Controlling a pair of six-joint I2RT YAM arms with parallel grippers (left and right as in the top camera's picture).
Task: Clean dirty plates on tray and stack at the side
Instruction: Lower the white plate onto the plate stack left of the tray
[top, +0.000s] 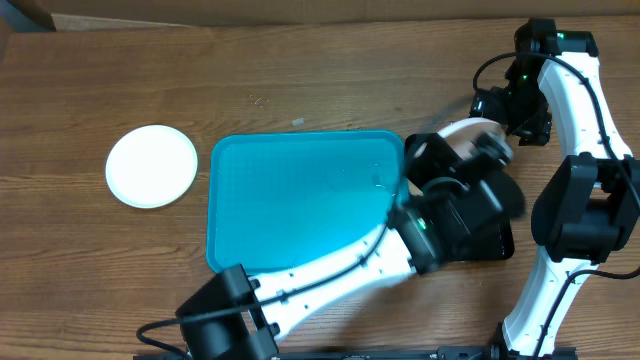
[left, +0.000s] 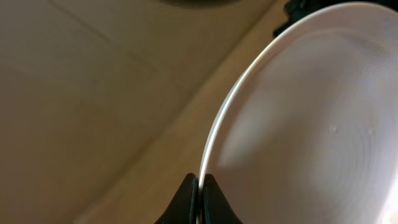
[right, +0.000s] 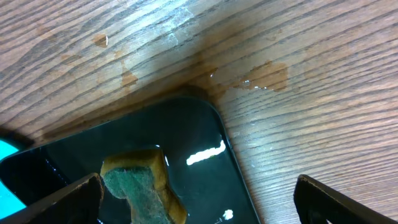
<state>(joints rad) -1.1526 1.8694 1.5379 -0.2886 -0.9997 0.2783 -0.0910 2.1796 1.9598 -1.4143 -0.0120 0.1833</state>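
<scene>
1. Tray (top: 300, 200): lies flat at the middle of the table (top: 100, 80). Long axis runs left to right, parallel to the table's near edge; short edges face left and right.
2. Left gripper (left: 200, 190): clenched on the rim of the held plate (left: 311, 124), fingers pinching the edge from both sides.
3. Held plate: white, lifted clear of the table, hangs beyond the tray's far right corner. Steeply tilted, so it shows from overhead only as a partial oval. Round, so has no long axis. Shows a ringed face with two small specks in the left wrist view.
4. Second plate (top: 152, 166): white, lies flat on the table, face up, left of the tray's left short edge and apart from it. Cannot tell whether it is one plate or a stack.
5. Right gripper (right: 199, 186): released, fingers spread wide with nothing between them. Hovers over the far corner of the black tray (right: 186, 143).
6. Black tray: sits just off the tray's right short edge, mostly hidden under the left arm from overhead.
7. Sponge (right: 137, 180): green and yellow, lies inside the black tray.
8. Wet patch (right: 261, 78): glistens on the table just beyond the black tray's corner.
</scene>
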